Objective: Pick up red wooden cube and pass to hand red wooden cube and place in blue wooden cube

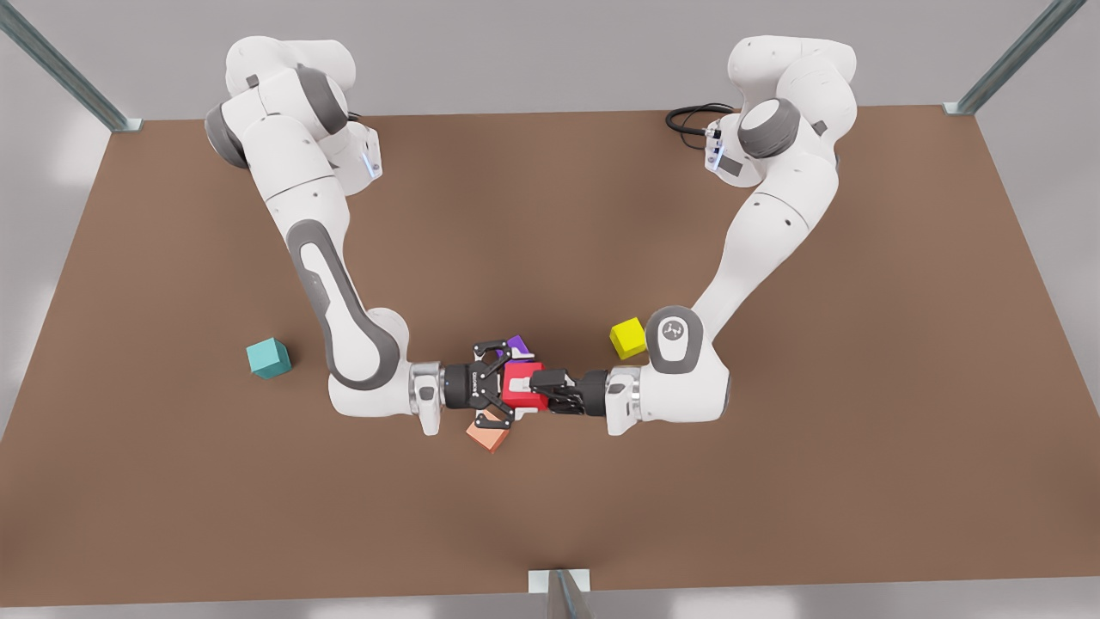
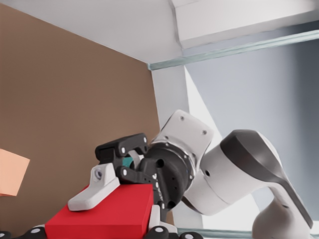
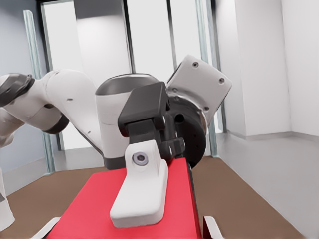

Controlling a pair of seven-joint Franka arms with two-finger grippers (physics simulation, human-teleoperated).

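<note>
Above the middle of the table (image 1: 773,481), the red wooden cube (image 1: 522,387) is hanging clear of the surface, caught between two grippers that are meeting nose to nose.

The left gripper (image 1: 543,389) is reaching the red cube from the front view's right. Its jaws are clamping the cube from above and below, and the right wrist view is showing one white pad (image 3: 142,191) lying flat on a red face. That arm is sweeping down from its base at the far edge, with its elbow bending just beyond the cube's right side and its wrist lying level with the table.

The right gripper (image 1: 509,386) is coming at the red cube from the opposite side. Its black linkages are spreading wide around the cube and its jaws are pressing on the near and far faces. The left wrist view is showing one of its pads (image 2: 94,191) resting flat against the red surface. Its forearm is dropping steeply to a bent elbow left of the cube, and the wrist is turning level toward it.

A purple cube (image 1: 518,346) is sitting just behind the red cube and a salmon-orange cube (image 1: 488,437) just in front of it, both on the table. A yellow cube (image 1: 627,337) is lying near the red cube's far right. The blue wooden cube (image 1: 268,358) is sitting well apart from the red one, toward the front view's left.
</note>
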